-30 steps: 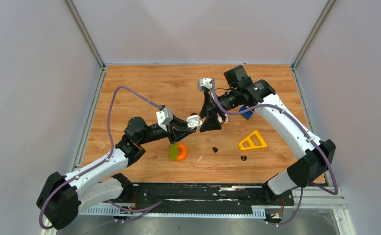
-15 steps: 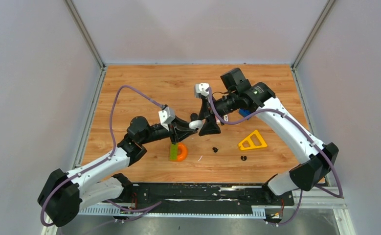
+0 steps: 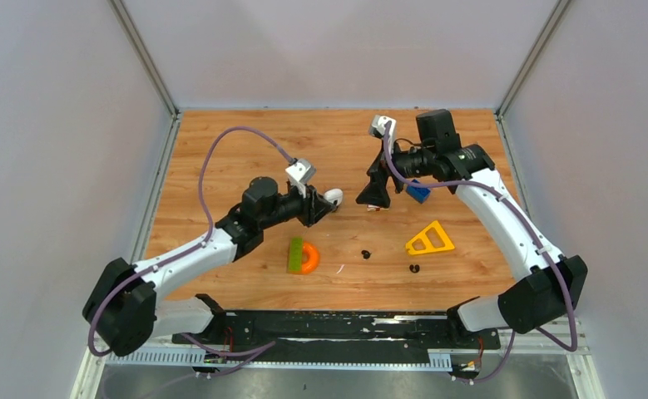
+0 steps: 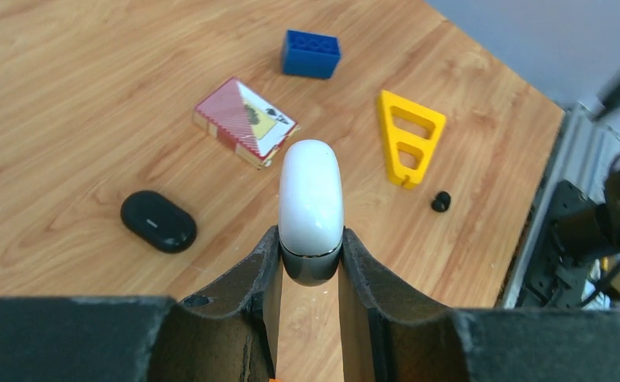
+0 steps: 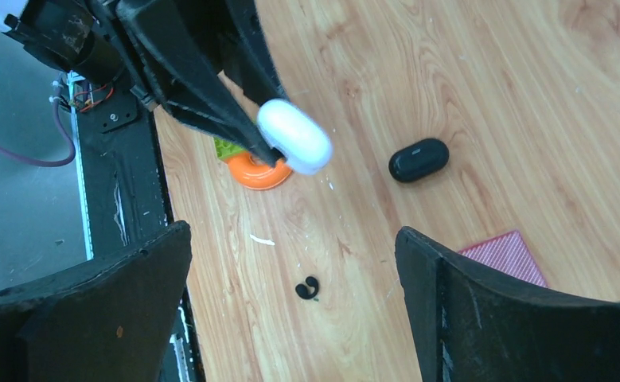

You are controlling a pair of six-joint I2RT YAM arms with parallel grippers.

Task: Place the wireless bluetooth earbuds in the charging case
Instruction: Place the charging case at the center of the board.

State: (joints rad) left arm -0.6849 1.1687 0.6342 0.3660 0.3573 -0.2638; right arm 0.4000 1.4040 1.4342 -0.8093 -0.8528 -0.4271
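- Lying loose toward the near edge, right of centre: a black earbud (image 3: 365, 253) and a second earbud (image 3: 414, 268), well apart from both cases.
- Mid-table, my left gripper (image 4: 310, 256) is clamped on a closed white charging case (image 4: 311, 187).
- Near it I see a black case (image 4: 158, 220) resting on the wood.
- Slightly farther back, my right gripper (image 3: 373, 198) hangs with fingers spread wide, gripping nothing.

There are two tiny black earbuds (image 3: 365, 253) (image 3: 414, 268). There are two charging cases, one white case (image 4: 310, 191) and one black case (image 4: 158, 221). There is one blue brick (image 4: 310, 53), one yellow triangle (image 4: 390, 127), one small red and white box (image 4: 244, 122), one orange ring (image 3: 314, 258), one green block (image 3: 294, 254) and one thin white sliver (image 5: 262, 239).
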